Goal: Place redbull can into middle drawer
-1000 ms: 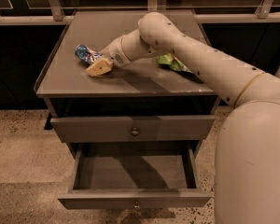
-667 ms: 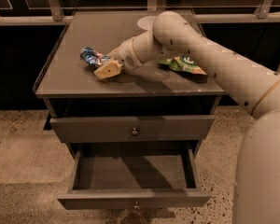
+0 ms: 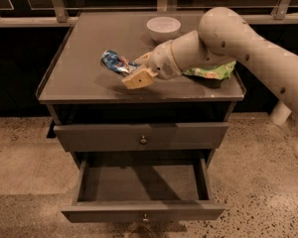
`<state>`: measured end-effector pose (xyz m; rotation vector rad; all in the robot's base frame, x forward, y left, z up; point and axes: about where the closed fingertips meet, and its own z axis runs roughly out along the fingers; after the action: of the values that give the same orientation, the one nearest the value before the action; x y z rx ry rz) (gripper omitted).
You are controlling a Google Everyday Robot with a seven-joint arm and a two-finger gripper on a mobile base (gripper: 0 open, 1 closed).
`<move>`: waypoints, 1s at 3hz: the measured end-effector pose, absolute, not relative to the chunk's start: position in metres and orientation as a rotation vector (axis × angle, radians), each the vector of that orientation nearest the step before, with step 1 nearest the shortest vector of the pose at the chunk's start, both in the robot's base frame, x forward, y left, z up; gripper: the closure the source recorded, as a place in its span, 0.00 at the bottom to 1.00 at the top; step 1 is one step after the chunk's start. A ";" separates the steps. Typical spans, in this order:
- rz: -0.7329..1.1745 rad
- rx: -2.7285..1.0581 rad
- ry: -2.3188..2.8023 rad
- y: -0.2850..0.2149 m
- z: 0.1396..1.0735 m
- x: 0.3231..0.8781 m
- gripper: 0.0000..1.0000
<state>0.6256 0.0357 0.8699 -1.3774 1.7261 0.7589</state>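
Observation:
The redbull can (image 3: pixel 115 62), blue and silver, is tilted on its side just above the left half of the grey cabinet top (image 3: pixel 79 78). My gripper (image 3: pixel 131 69) reaches in from the right and is shut on the can's right end, with one tan finger (image 3: pixel 138 78) in front of it and the other behind it. The can casts a shadow on the top below it. The middle drawer (image 3: pixel 141 182) stands pulled open low in the cabinet, and its flat grey floor is bare. Its knob is at the front centre.
A white bowl (image 3: pixel 163 28) stands at the back of the cabinet top. A green snack bag (image 3: pixel 213 71) lies at the right, partly under my arm. A shut drawer with a round knob (image 3: pixel 143 139) is above the open one. The floor around is speckled.
My gripper and the can have moved to the right across the cabinet top. The arm has swung aside and the white bowl now shows.

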 end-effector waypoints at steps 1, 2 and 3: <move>0.710 -1.339 1.785 0.010 0.876 0.586 1.00; 0.710 -1.339 1.785 0.010 0.876 0.586 1.00; 0.716 -1.287 1.848 0.009 0.860 0.570 1.00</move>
<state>0.5704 0.0088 0.8602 -1.2871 1.8478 0.7161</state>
